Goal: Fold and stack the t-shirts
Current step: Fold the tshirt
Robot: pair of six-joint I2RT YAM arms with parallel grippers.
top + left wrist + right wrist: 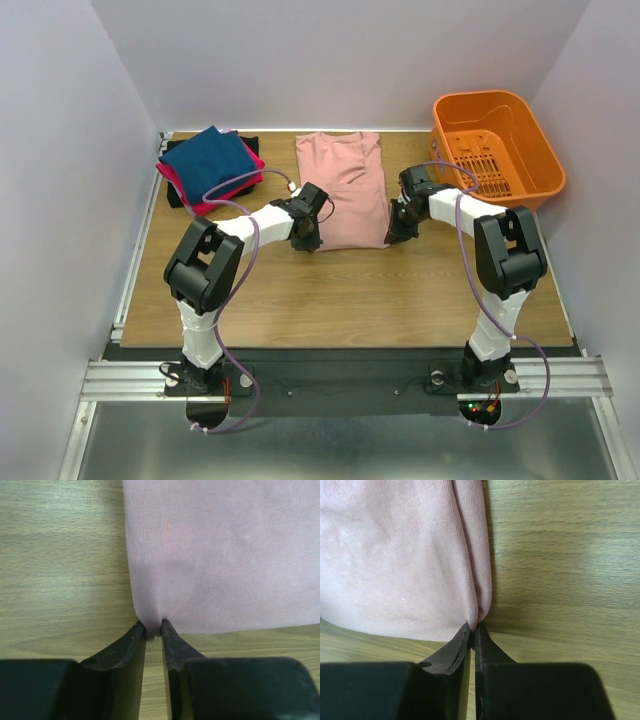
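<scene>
Our left pincer (pixel 153 627) and right pincer (pixel 473 626) each clamp a near corner of the pink t-shirt (pixel 345 185) on the desk (pixel 330 290).

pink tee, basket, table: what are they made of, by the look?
Pink tee: thin knit cloth, probably cotton jersey, matte; fine knit lines show and it gathers into soft folds at the corner.
Basket: moulded plastic, orange, slight gloss; rigid rim and slotted floor.
Table: wood-grain top with a satin sheen; could be laminate rather than solid wood.
</scene>
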